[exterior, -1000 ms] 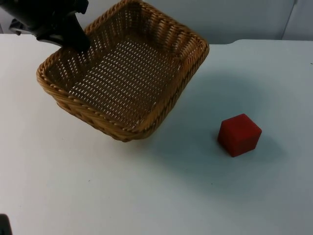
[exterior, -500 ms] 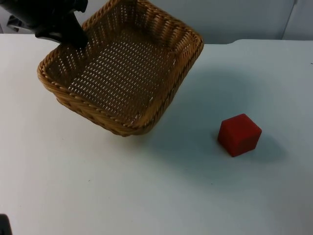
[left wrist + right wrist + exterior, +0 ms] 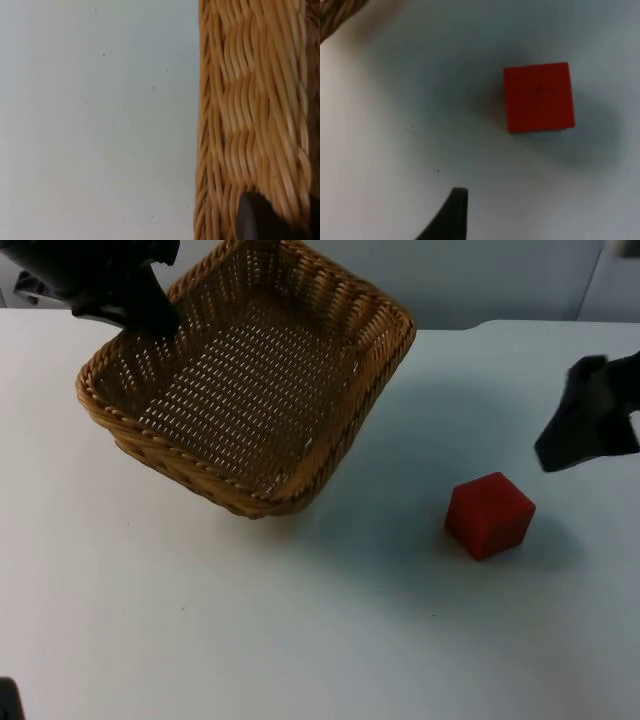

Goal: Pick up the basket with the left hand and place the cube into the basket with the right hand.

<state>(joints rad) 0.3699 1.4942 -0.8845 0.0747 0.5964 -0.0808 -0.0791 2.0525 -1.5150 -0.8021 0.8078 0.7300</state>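
Wicker basket (image 3: 250, 380) hangs tilted over the table's far-left corner, left claw (image 3: 150, 315) clamped on its rim. Red cube (image 3: 489, 514) sits near the right edge; right claw (image 3: 585, 430) hovers near it, finger spacing unclear. Next: descend and grasp the cube.

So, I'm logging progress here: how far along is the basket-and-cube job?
Done: the left gripper has the wicker basket by its rim, tilted up off the table. In hand: the right gripper is near the red cube, not touching it. Left: grasp the cube, which sits on the table, and place it in the basket.
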